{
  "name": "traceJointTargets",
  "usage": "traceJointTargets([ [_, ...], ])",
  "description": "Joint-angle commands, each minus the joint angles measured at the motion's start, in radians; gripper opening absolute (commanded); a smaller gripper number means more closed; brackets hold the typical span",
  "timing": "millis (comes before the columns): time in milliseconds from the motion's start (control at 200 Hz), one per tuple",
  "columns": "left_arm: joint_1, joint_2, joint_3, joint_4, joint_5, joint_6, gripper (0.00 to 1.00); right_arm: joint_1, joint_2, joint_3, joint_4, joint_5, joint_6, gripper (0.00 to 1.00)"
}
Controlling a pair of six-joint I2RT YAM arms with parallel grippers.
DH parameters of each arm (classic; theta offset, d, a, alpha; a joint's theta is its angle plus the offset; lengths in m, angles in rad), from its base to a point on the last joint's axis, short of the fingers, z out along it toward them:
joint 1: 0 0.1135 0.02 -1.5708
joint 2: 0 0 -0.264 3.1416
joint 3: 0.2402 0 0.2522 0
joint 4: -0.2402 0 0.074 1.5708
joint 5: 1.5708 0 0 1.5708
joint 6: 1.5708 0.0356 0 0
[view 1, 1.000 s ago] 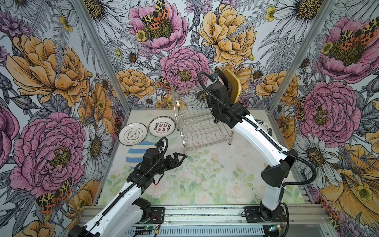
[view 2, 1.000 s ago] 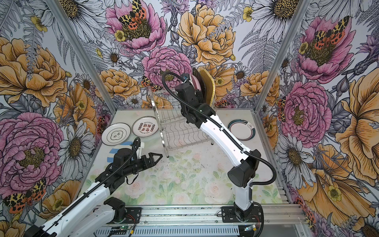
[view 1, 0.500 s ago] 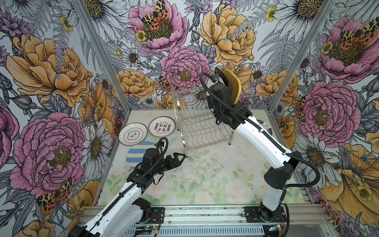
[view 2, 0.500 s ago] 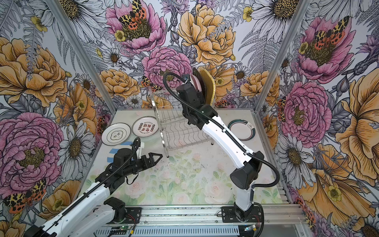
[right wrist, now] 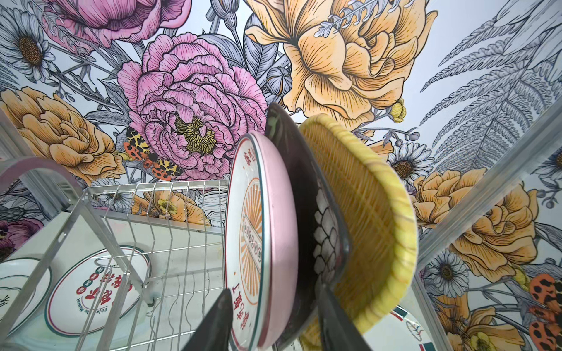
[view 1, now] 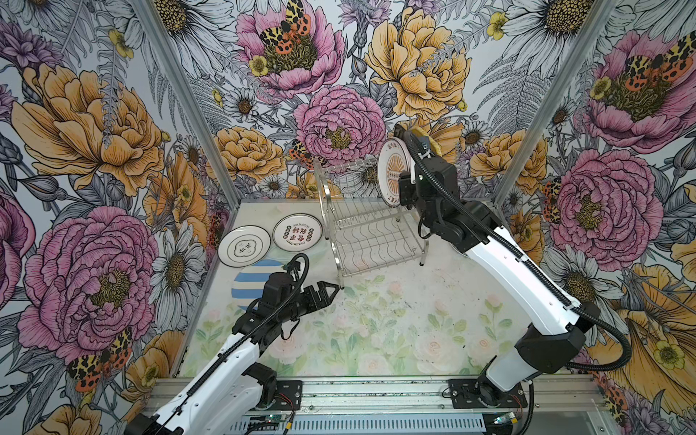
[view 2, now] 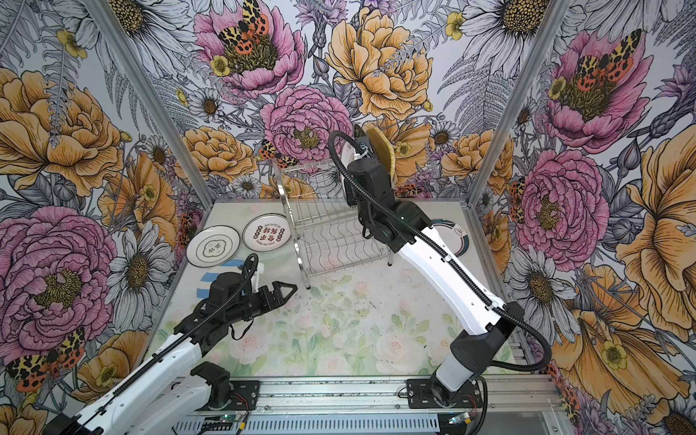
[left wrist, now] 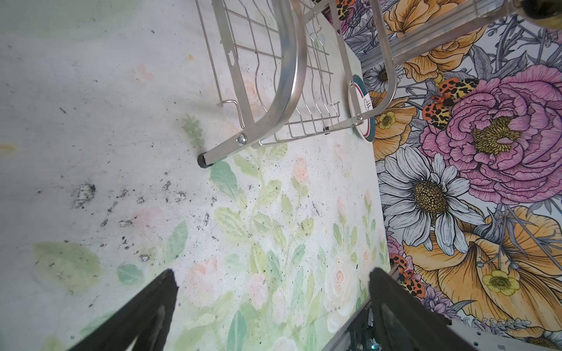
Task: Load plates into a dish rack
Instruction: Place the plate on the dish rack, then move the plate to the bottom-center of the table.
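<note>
The two-tier chrome wire dish rack stands toward the back of the table. Only the right wrist view shows its load clearly. Three plates stand on edge, close together, at one end of the upper shelf:

- a round white plate with an orange sunburst and a pink back
- a black rounded-square plate with white flowers
- a yellow woven-look rounded-square plate

The right gripper has its jaws partly apart, on either side of the lower edges of these plates. Whether a finger touches a plate cannot be told.

A round teal-rimmed plate lies flat beside the right arm. It shows in a top view and, through the rack wires, in the left wrist view.

The left gripper hovers near the front leg of the rack, with its jaws wide and empty. Beside this arm, three plates lie flat:

- a round blue-striped plate
- a round white plate with black characters
- a round white plate with red and dark characters

The table has a pale floral print with dark scuff marks. The walls carry a wallpaper of large flowers.
</note>
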Motion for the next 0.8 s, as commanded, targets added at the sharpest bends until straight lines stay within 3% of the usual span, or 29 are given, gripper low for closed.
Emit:
traceJointTargets([
  [0,0.020,-0.024,0.042,-0.043,-0.057,0.029,0.99,0.006,-0.058,-0.046,-0.007,-0.057,0.054,0.49],
  [415,0.220,0.015,0.155,-0.267,-0.213,0.115,0.98,-0.014,-0.290,-0.417,-0.020,-0.228,0.237,0.53],
  [796,0.330,0.205,0.230,-0.262,-0.464,0.172,0.92,-0.077,-0.464,-0.762,-0.011,-0.363,0.344,0.59],
])
